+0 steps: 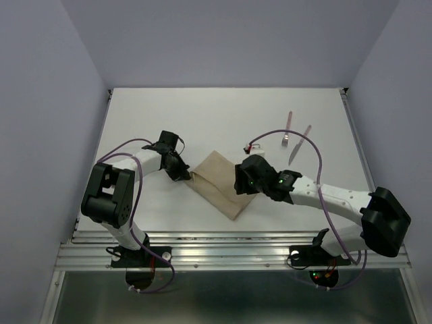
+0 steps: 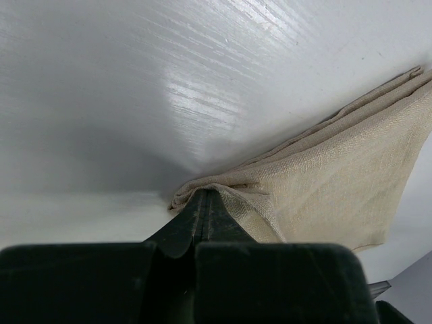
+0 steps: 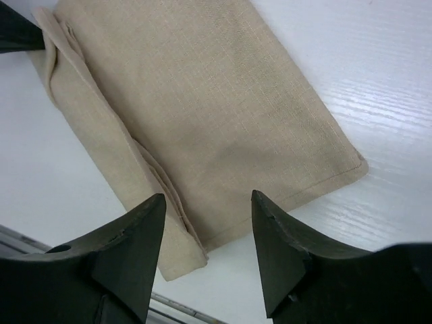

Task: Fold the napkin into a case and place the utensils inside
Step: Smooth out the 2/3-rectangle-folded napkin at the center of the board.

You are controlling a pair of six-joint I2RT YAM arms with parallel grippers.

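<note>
The left claw (image 2: 204, 197) is clenched on the left end of the napkin (image 1: 217, 183), which lies folded over along its front edge on the table (image 1: 162, 115) between the arms. The right claw (image 3: 208, 202) hangs released just above it, gripping nothing. The fork (image 1: 287, 132) and knife (image 1: 299, 144) lie side by side, further back. If the left pinch drags, the loose layers may slide open and spoil the pouch.

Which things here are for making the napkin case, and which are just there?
For the job: napkin, pinched at one corner by the left gripper; fork; knife; right gripper, open over the napkin.

Just there: table; purple cable.
</note>
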